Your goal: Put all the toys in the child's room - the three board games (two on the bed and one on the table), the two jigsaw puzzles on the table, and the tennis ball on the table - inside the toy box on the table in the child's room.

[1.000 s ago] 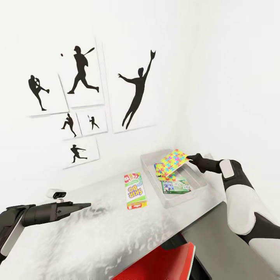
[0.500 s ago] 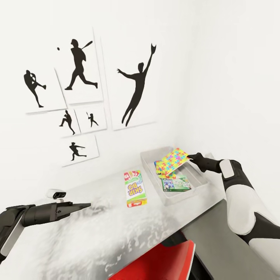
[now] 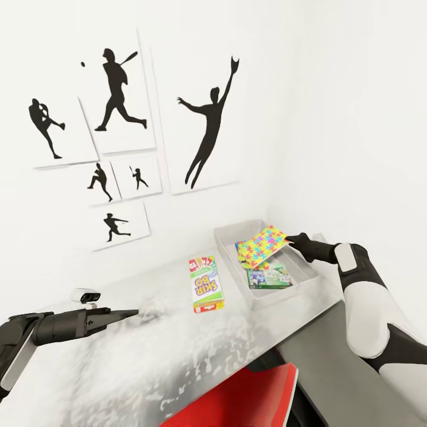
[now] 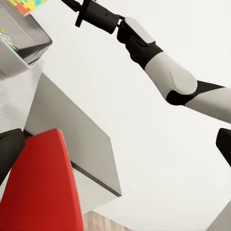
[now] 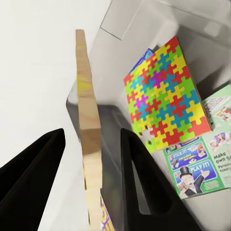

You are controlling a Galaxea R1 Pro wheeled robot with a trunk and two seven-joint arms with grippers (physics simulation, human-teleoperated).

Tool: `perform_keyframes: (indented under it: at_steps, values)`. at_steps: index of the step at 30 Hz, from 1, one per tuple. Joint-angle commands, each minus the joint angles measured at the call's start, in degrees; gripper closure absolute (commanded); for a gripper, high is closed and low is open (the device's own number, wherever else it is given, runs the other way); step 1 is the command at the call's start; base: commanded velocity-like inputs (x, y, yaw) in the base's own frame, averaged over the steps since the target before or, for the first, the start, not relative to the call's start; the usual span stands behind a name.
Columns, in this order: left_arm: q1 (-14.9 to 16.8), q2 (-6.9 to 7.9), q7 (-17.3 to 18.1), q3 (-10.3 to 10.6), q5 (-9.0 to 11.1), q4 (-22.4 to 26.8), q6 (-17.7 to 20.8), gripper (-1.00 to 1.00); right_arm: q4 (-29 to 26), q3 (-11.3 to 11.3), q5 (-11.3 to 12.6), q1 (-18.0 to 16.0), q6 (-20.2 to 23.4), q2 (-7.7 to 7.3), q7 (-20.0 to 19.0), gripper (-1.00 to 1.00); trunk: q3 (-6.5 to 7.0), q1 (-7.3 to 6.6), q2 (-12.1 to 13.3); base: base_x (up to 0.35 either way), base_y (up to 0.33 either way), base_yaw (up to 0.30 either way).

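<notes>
Above the pale table my right gripper pinches a jigsaw puzzle by its edge over the toy box, to drop in; left gripper idle, spread unclear

Held jigsaw puzzle overhangs the toy box opening.

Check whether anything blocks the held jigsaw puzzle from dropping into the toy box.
Nothing visible does: the right gripper holds the jigsaw puzzle tilted over the open toy box, above another puzzle and a board game.
</notes>
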State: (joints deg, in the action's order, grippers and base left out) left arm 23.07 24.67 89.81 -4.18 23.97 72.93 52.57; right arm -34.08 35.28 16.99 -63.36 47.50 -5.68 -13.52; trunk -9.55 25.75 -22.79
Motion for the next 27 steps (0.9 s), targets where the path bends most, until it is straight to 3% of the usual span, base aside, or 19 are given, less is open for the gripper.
perform_keyframes:
  at_steps: [1, 11, 27]
  values:
    - [0.0, 0.02, 0.2, 0.0, 0.0, 0.0, 0.6, -1.00, 0.0, 0.3, -0.4, -0.1, 0.3, 0.04, -0.4, 1.00, -0.22, 0.03, -0.1, 0.000, 0.000, 0.000]
    - [0.0, 0.03, 0.2, 0.0, 0.0, 0.0, 0.6, -1.00, -0.1, 0.3, -0.5, -0.1, 0.5, 0.15, -0.3, 1.00, -1.05, 0.03, -0.1, 0.000, 0.000, 0.000]
    - [0.0, 0.02, 0.2, 0.0, 0.0, 0.0, 0.6, -1.00, -0.1, 0.5, -0.4, -0.1, 0.9, -0.02, -0.3, 1.00, -1.14, 0.03, -0.1, 0.000, 0.000, 0.000]
